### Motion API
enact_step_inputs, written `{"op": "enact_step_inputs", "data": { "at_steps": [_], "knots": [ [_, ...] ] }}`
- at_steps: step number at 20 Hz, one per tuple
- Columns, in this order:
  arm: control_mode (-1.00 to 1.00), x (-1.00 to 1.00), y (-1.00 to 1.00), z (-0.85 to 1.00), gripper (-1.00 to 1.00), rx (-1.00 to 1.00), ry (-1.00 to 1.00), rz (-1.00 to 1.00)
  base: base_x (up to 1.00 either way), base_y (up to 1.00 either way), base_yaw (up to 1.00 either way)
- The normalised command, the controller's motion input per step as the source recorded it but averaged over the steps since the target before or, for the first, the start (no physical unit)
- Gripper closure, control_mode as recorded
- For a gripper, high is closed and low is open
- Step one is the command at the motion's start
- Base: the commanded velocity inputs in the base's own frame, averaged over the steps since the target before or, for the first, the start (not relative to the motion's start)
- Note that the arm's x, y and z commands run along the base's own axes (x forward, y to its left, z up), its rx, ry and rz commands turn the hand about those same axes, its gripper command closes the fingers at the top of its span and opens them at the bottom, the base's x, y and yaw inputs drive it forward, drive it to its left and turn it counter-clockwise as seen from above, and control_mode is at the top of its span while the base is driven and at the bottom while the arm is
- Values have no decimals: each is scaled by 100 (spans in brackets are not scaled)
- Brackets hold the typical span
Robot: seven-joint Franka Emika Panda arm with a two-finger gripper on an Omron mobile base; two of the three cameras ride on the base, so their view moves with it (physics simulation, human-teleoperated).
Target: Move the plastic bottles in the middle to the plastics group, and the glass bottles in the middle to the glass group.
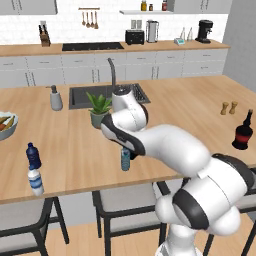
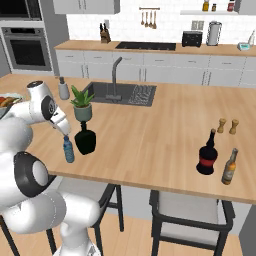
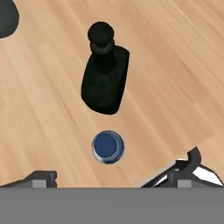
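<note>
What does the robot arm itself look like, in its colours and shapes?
The arm is made of glossy white, rounded segments with dark grey bands at the joints. The end effector has two small dark finger tips. No cables or markings are visible.

Home kitchen, long wooden island counter with inset dark sink, white cabinets at twelve o'clock, black toaster, built-in oven, hanging utensils

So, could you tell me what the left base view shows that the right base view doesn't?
Left base only: the navy bottle and the white blue-banded bottle at the counter's left edge. Right base only: the black squat bottle and an amber bottle. Both share the pale blue bottle below the arm, the red-labelled bottle and the potted plant.
</note>
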Motion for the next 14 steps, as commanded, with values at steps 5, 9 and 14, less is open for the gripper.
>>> {"op": "enact_step_inputs", "data": {
  "at_steps": [5,9,14],
  "knots": [
    [-100,12,0,-22,-100,0,0,0,0,0,0],
    [-100,2,-9,-37,-100,0,0,0,0,0,0],
    [-100,0,-10,-37,-100,0,0,0,0,0,0]
  ]
}}
